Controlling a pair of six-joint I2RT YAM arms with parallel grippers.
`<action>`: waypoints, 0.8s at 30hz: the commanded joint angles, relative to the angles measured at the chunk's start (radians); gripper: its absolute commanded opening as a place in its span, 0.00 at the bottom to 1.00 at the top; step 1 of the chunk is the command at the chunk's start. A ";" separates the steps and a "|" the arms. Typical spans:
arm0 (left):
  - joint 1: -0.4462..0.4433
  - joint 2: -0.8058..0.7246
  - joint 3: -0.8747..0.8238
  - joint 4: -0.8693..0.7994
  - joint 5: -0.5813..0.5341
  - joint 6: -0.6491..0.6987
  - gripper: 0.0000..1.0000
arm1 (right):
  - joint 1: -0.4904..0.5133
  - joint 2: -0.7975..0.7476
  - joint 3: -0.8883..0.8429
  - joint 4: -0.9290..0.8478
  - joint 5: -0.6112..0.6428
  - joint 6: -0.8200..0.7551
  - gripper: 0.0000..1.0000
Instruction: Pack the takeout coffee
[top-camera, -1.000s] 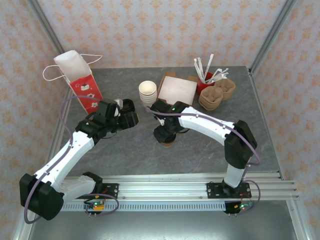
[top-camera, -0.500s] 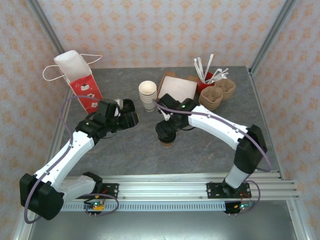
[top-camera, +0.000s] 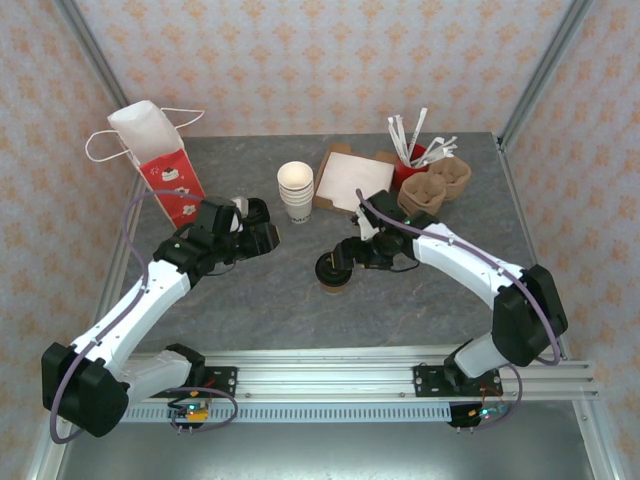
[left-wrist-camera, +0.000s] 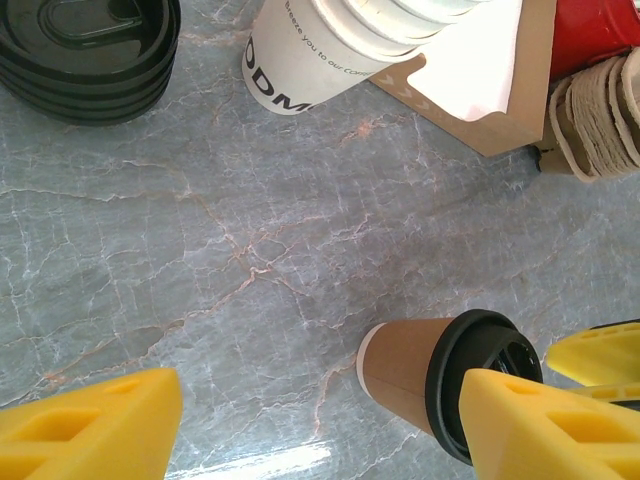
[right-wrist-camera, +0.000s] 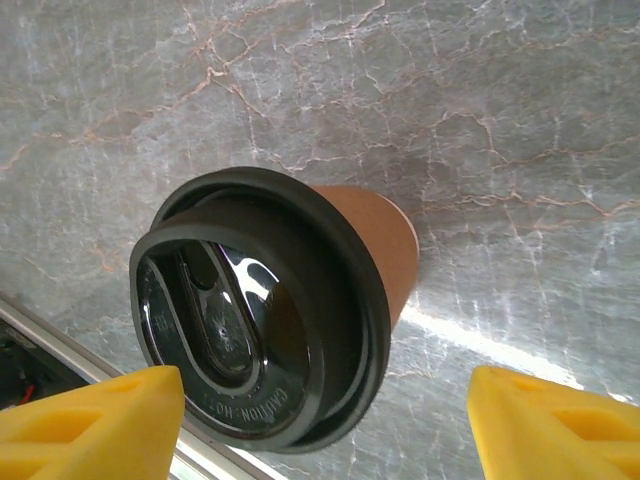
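1. Fingers of the right gripper stand spread to either side of the takeout coffee, not pinching it.
2. Position of the takeout coffee: upright, black lid on, near the middle of the grey marble table.
3. Spread too, and empty, the left gripper hovers to the cup's left, near a stack of black lids.
4. Far side: lidless cups; gift bag at far left.

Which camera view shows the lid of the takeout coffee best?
The right wrist view: the takeout coffee sits close, its black lid facing the camera. In the left wrist view it shows side-on, the lid partly behind a yellow finger. In the top external view it looks small.
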 joint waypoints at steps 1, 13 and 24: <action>-0.005 -0.016 0.013 0.016 -0.004 0.006 0.74 | 0.002 0.012 -0.024 0.097 -0.061 0.048 0.72; -0.006 -0.023 0.006 0.009 -0.016 0.011 0.74 | 0.027 0.039 -0.053 0.184 -0.090 0.098 0.65; -0.006 -0.030 0.008 -0.006 -0.050 0.026 0.75 | 0.094 0.095 -0.007 0.210 -0.061 0.121 0.63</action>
